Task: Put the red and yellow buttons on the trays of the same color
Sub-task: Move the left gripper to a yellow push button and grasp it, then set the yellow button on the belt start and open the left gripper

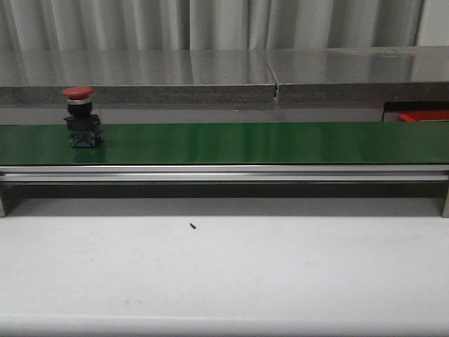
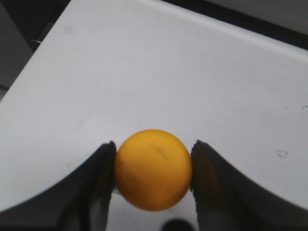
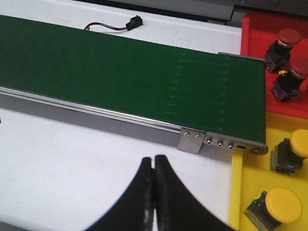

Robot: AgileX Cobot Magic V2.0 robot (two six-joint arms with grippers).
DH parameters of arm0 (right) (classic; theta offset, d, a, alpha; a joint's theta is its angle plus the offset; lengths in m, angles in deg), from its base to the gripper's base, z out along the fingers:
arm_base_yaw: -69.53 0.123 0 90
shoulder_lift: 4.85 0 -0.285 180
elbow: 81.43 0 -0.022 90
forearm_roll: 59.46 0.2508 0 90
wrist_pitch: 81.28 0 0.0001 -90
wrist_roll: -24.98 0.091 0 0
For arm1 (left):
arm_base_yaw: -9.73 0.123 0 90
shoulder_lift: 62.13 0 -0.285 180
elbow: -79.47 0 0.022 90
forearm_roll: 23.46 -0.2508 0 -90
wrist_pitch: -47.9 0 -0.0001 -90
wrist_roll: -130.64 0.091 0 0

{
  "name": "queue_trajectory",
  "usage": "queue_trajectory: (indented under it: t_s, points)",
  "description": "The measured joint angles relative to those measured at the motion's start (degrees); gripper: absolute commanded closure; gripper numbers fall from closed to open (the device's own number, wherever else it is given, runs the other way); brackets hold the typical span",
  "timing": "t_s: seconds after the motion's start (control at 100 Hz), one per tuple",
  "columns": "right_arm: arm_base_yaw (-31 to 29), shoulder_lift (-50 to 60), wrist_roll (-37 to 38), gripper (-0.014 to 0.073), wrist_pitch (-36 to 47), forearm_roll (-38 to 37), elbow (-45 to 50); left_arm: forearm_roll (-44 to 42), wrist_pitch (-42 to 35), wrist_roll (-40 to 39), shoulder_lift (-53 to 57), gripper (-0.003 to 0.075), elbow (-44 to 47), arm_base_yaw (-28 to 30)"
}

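In the front view neither arm shows; only a sliver of the red tray appears at the far right behind the belt, and its contents are hidden there. A red button stands upright on the green conveyor belt near its left end, its dark base resting on the belt. A small dark speck lies on the white counter in front of the conveyor; what it is cannot be made out.

In the left wrist view, the left gripper has its jaws closed against both sides of a yellow button, of which only the rounded cap is visible; its body is hidden beneath the cap. The counter lies blurred below it, and whether the button touches the surface cannot be told.

In the right wrist view, the right gripper has its jaws pressed together with nothing between them, above the counter beside the belt's end. Past that end, two red buttons sit on the red tray, and two yellow buttons lie on the yellow tray, both trays cut off by the frame. A small black connector with wires lies on the counter beyond the belt.
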Motion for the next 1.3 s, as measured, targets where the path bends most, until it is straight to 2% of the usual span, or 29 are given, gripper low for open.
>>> queue_trajectory:
  t_s: [0.13,0.39,0.72,0.87,1.04,1.3]
  points:
    - [0.0,0.0,0.0,0.0661,0.0,0.0,0.0,0.38,0.61,0.0,0.0,0.0739,0.0,0.0]
    - [0.0,0.0,0.0,0.0661,0.0,0.0,0.0,4.33,6.11,0.0,1.99,0.0739,-0.29,0.0]
    - [0.0,0.0,0.0,0.0661,0.0,0.0,0.0,9.75,16.2,0.0,16.07,0.0739,0.59,0.0]
    - [0.0,0.0,0.0,0.0661,0.0,0.0,0.0,13.6,17.1,0.0,24.2,0.0739,6.65,0.0]
    - [0.0,0.0,0.0,0.0661,0.0,0.0,0.0,14.17,17.1,0.35,33.83,0.0739,16.65,-0.47]
    - [0.0,0.0,0.0,0.0661,0.0,0.0,0.0,14.45,13.99,2.81,42.34,0.0739,29.32,-5.08]
